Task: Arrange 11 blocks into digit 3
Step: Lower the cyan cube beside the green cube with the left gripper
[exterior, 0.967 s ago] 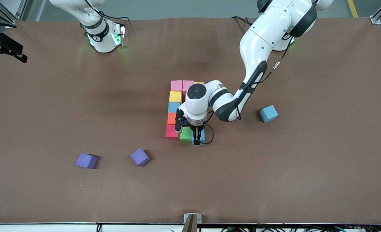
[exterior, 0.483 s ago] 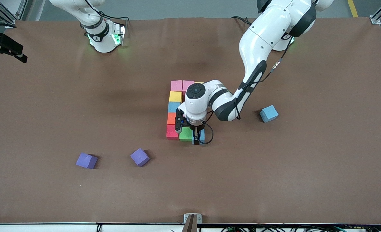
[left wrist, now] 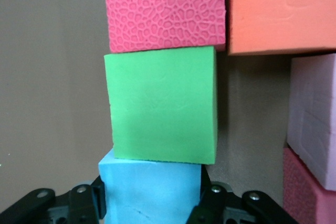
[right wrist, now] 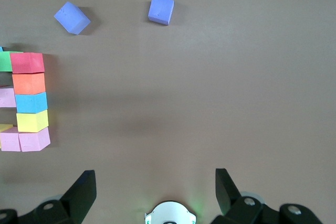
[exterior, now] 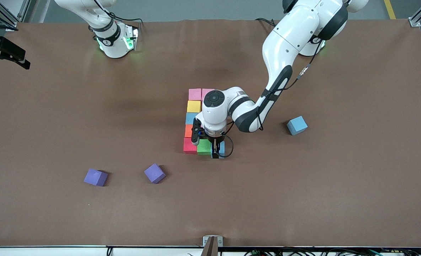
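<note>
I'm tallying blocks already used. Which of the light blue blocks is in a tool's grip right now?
The light blue block beside the green block, clamped in the left tool; the others sit ungripped.

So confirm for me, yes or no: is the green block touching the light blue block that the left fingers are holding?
Yes: in the left wrist view the green block sits flush against the light blue block clamped between the left fingers.

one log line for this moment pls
left gripper: shut on blue block, set against green block | right gripper: open, waiting | spare blue block: loose

Brown table (exterior: 356, 185), grey floor, aluminium frame posts at corners
</note>
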Robot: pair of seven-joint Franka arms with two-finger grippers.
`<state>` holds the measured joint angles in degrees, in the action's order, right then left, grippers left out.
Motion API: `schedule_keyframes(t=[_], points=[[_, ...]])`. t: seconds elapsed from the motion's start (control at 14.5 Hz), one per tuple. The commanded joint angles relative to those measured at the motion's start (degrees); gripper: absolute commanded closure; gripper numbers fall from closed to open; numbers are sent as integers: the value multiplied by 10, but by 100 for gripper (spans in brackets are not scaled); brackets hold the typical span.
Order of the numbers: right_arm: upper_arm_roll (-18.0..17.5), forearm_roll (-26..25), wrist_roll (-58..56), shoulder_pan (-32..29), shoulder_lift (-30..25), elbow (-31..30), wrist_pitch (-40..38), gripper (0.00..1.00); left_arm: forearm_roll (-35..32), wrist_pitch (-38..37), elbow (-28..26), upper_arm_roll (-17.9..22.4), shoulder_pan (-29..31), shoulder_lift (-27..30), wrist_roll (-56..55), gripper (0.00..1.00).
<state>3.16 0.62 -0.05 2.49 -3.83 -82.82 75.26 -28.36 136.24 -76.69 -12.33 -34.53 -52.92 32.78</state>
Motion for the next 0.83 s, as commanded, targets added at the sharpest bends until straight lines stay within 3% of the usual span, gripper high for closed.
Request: schedule_keyframes(t=[0.0, 0.07, 0.14, 0.55, 0.76], points=[[-4, -6, -5, -6, -16, -18, 4, 0, 2, 4, 13, -5, -9, -39, -1, 47], [-4, -6, -7, -5, -16, -18, 2, 0, 2, 5, 13, -5, -6, -39, 3, 5], [-4, -6, -14, -5, -16, -18, 2, 0, 0, 5, 12, -5, 2, -37, 6, 0], [-5, -8, -20, -5, -16, -18, 0, 0, 9, -28, 13, -11, 19, -21, 21, 0], [-5, -8, -20, -5, -17, -18, -2, 0, 10, -68, 14, -43, 46, -3, 21, 0]])
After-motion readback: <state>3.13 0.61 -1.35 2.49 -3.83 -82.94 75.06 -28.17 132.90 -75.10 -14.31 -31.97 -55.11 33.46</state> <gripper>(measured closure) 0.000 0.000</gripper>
